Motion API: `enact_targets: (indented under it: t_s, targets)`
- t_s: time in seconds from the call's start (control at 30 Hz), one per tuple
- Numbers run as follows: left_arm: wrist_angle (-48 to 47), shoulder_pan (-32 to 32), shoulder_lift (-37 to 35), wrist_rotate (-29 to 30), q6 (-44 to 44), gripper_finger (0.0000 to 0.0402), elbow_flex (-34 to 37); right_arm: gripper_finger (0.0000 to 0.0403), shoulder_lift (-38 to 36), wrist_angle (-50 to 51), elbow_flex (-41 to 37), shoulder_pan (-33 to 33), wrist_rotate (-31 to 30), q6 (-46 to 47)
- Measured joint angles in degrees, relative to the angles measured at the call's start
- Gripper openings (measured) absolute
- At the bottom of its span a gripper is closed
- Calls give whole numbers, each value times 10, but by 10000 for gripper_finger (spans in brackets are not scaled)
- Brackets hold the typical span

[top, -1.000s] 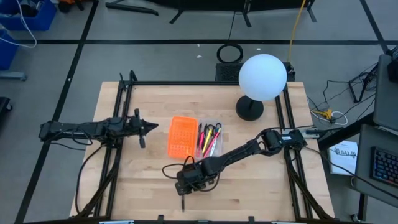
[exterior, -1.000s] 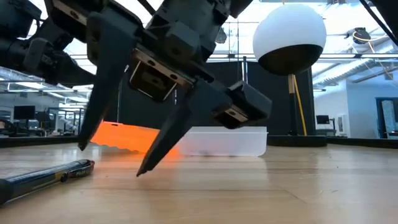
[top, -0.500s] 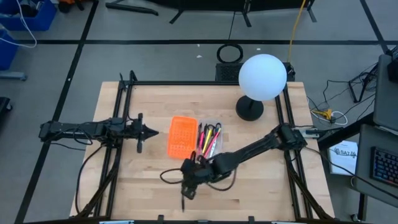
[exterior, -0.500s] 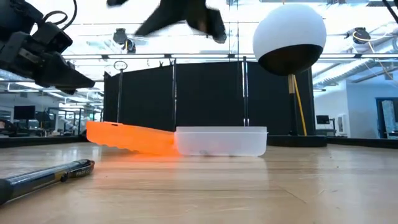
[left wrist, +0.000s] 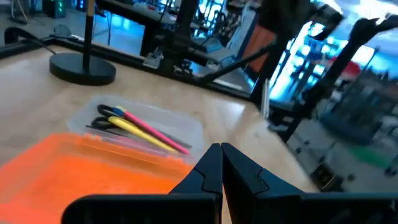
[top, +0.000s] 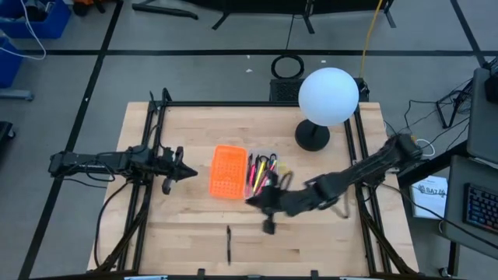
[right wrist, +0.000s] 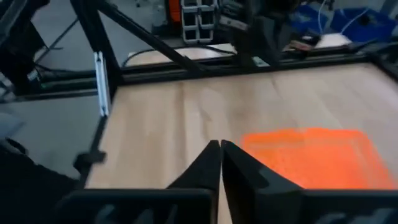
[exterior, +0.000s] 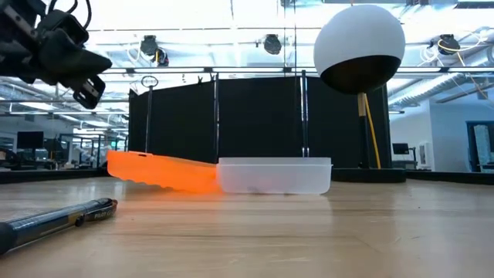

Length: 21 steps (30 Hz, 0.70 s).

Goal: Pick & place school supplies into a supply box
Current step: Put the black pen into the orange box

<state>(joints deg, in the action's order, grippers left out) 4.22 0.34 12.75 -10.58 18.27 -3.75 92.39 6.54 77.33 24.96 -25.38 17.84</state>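
We are standing between picks: the right gripper (top: 268, 204) is moving quickly up and away, its fingers pressed together around nothing, as its own wrist view shows. The left gripper (top: 180, 170) is waiting out to the left of the orange perforated piece (top: 227, 170), fingers likewise pressed together and empty.

The clear box is already holding several supplies: pink and yellow pens (left wrist: 146, 129) and what look like black scissor handles. One black pen (top: 229, 244) is lying on the bare table (top: 327, 241) near the front edge, well apart from the box (the low view shows it at the near left, alone).

We are judging that pen to be the one item left outside. The next move is calling for the right arm to keep pulling back, leaving the pen lying on the wood.
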Motion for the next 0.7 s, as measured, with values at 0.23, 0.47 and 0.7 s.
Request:
enact_targets:
  t_s: [0.23,0.47,0.7]
  targets:
    - [5,0,0,32,52,10,0,3,-214,-21,-205,-9,-56,23]
    - [4,0,0,76,38,10,0,1,-390,-15,-323,-47,-25,-46]
    - [3,0,0,89,26,10,0,0,-532,-18,-431,-109,146,-177]
